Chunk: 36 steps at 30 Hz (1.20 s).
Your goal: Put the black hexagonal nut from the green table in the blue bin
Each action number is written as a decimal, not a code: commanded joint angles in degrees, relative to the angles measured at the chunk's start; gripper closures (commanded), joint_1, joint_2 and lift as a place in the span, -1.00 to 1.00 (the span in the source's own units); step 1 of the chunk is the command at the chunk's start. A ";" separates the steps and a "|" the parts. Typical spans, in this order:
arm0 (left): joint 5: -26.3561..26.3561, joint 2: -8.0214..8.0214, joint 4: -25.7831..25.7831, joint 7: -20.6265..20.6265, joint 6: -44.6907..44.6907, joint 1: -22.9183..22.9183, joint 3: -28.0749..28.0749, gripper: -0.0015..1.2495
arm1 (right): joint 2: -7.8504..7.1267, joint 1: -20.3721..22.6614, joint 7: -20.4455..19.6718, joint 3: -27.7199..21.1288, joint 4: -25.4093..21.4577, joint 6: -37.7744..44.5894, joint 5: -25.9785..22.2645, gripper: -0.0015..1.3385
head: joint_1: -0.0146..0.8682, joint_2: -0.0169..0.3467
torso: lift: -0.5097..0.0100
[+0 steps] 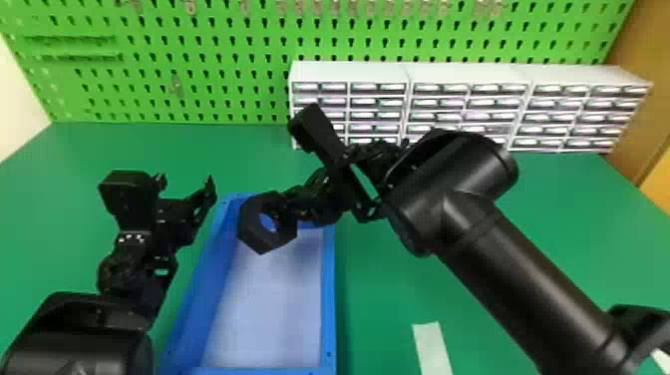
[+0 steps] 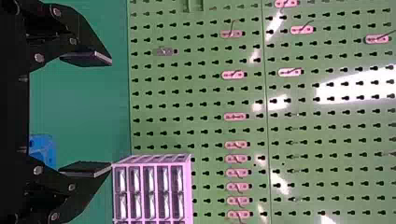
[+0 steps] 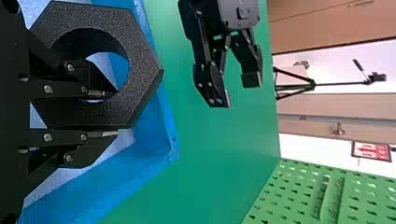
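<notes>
Nearest the camera in the head view is the black right arm (image 1: 518, 274), slanting in from the bottom right and passing in front of part of the 3 white drawer cabinets (image 1: 590, 75). These stand side by side, with 5 rows of drawers, against the green pegboard (image 1: 199, 45). The left wrist view shows at least 12 pink hook plates (image 2: 233, 74) on that board. A pale strip (image 1: 432, 344) lies on the green worktop (image 1: 379, 279), to the right of the 1 blue bin (image 1: 329, 294). In the right wrist view, a black stand (image 3: 303, 84) and 1 red and white sign (image 3: 371, 150) show in the room beyond.

The right end effector (image 1: 286, 207) is closed onto 1 side wall of the black hexagonal nut (image 1: 254, 234), 1 finger in the hole and 1 against the outside, so its gap is only as wide as that wall. The nut, 1 in all, is over the far end of the bin. The left end effector (image 1: 185, 187) is near the bin's far left corner, its 2 fingers spread wide with nothing between them.
</notes>
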 commanded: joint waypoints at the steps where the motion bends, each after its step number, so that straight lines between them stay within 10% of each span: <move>1: -0.08 0.04 0.00 -0.01 0.00 -0.09 0.00 -0.27 | -0.40 -1.08 -0.49 2.84 1.17 -0.38 -1.20 0.63 | 0.59 -0.62 | 0.59; 36: -0.08 0.30 0.00 -0.01 0.00 -0.26 -0.18 -0.27 | -1.72 -3.63 -3.74 11.54 3.72 -0.29 -4.72 0.62 | 0.59 -0.62 | 0.59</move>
